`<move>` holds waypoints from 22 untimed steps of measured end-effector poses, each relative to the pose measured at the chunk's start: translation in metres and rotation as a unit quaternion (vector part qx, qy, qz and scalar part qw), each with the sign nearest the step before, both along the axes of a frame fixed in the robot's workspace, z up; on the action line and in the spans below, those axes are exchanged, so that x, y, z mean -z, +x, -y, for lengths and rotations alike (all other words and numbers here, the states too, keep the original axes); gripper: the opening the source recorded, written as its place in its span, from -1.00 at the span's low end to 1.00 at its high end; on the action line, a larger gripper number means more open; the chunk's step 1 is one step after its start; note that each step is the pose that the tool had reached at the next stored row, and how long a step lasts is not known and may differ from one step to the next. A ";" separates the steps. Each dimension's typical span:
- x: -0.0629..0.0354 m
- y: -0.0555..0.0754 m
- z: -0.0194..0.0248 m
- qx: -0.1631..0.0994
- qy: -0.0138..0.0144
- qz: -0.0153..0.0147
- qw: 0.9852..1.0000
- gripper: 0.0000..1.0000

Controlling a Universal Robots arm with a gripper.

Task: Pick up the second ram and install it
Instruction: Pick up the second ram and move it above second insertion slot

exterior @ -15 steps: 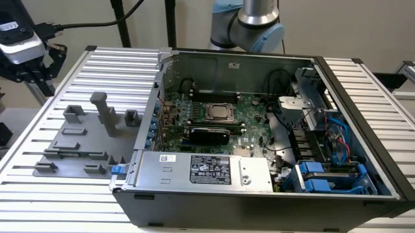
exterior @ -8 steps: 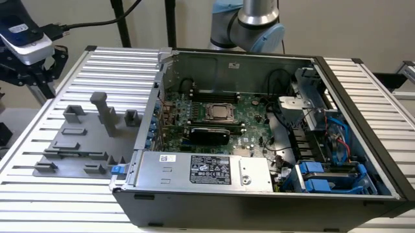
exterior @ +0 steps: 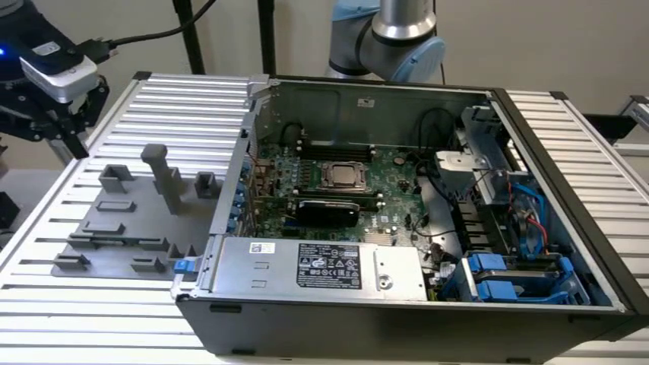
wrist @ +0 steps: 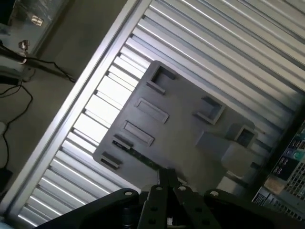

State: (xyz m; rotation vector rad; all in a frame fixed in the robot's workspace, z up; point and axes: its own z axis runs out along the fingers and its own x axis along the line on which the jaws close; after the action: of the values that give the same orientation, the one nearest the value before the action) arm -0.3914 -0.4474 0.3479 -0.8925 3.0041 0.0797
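Hovering above the slatted worktop (exterior: pixel 41 304) near its far corner on the exterior view's left, the end effector (exterior: pixel 69 137) has its tips together, nothing between them. The second ram (wrist: pixel 140 157) sits on edge in the grey tray (wrist: pixel 181 133), along the tray side opposite the row of upright blocks. In the wrist view it runs up and to the left from the fingertips, which overlap its near end. The open computer case (exterior: pixel 406 319) stands beside the tray.

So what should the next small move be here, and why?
Probably ease down toward the second ram, the thin stick on edge in the grey fixture tray. The gripper hangs above the tray, well clear of it, and the stick sits in the tray, not yet picked up.
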 end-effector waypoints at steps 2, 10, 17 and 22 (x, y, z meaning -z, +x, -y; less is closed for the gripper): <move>0.0018 0.000 0.0000 -0.018 0.000 0.000 1.000 -1.00; 0.0071 0.000 0.0000 -0.091 -0.001 0.000 0.996 -1.00; 0.0107 0.000 0.0000 -0.154 -0.002 0.000 0.988 -1.00; 0.0135 0.000 0.0000 -0.199 -0.004 0.000 0.980 -1.00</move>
State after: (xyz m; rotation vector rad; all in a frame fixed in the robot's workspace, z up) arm -0.3914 -0.4474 0.3344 -1.4779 2.7786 0.0695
